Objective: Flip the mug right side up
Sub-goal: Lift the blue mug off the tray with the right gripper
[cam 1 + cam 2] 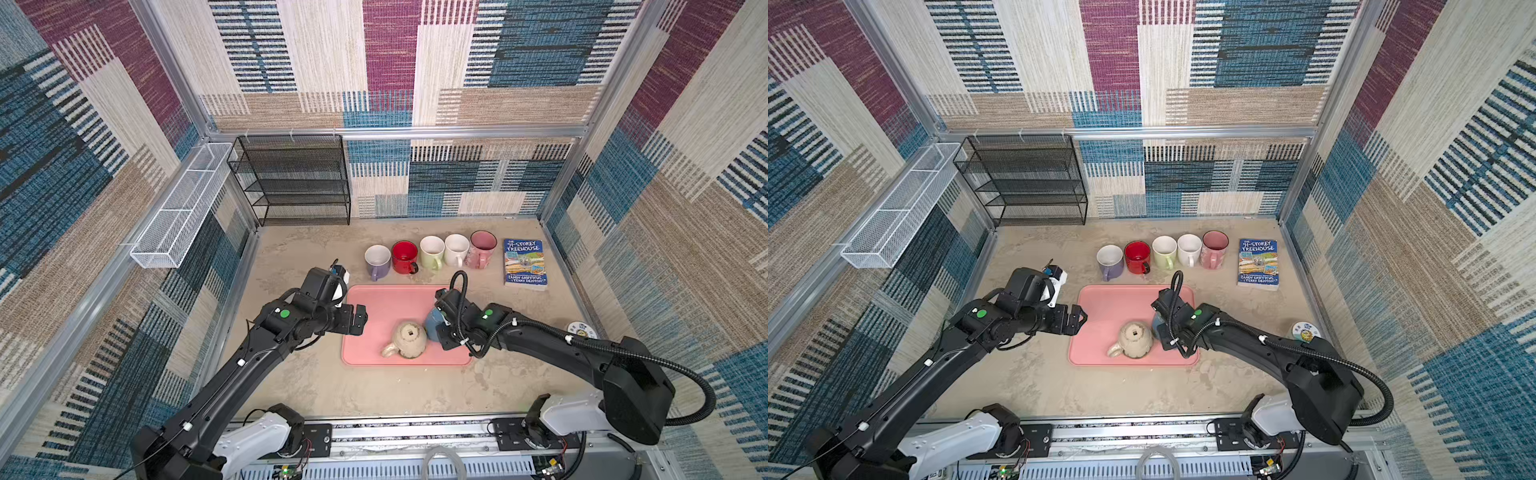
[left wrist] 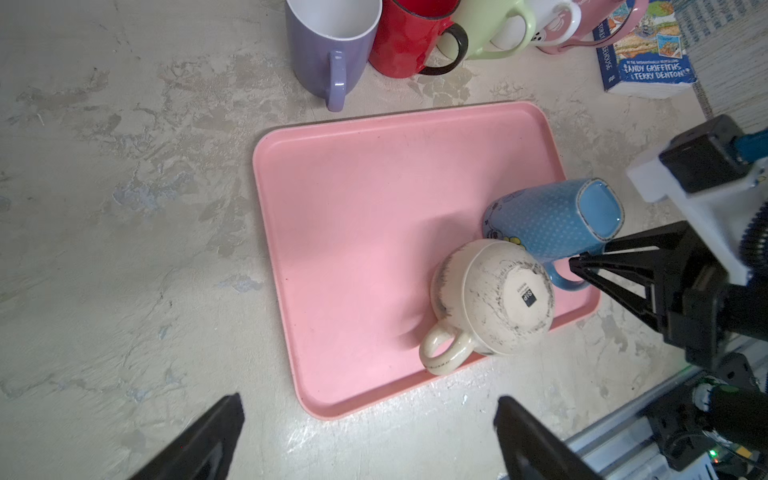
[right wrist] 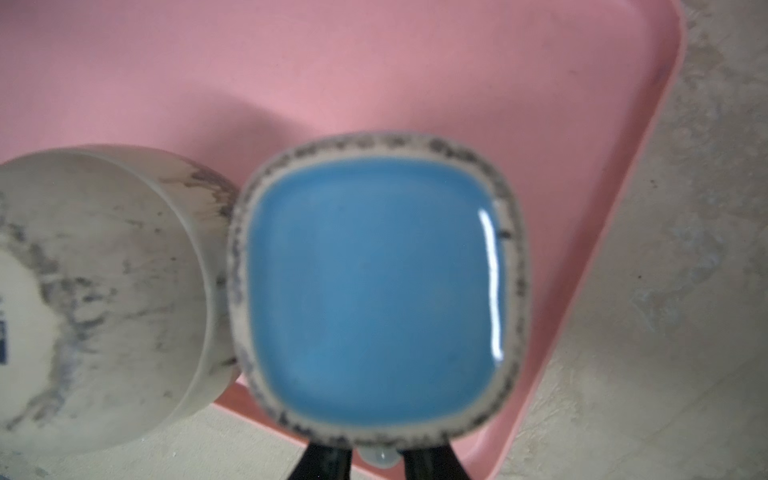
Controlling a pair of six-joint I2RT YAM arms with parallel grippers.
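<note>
Right now I am at the grasp, the first step of the flip, with nothing turned over yet. On the table (image 1: 374, 390) the pink tray (image 1: 374, 303) lies between my two arms. Behind it a row of upright mugs (image 1: 430, 253) stands mouth-up, well apart from my work.

On the tray's right half sit two mugs base-up: the cream mug (image 1: 409, 338), nearer my base, and the blue mug (image 2: 548, 220) just beside it. Their walls touch or very nearly touch; I cannot tell which. I take the blue mug for my job, since that is where my right claw (image 2: 575, 264) is.

The next move, as I judge it, calls for a lift clear of the tray, then a half roll of the wrist so the mouth faces up, then a gentle set-down. The cream mug is so close that a swing toward it would knock it, so I would lift first and roll afterwards. A hold by the handle alone lets the heavy body sag, so the pinch must be firm.

My left claw (image 1: 360, 319) hangs over the tray's left edge, jaws spread wide, holding and touching nothing. My right claw's jaws stand narrow, pinched on the blue mug's handle (image 2: 561, 280) from both sides.
</note>
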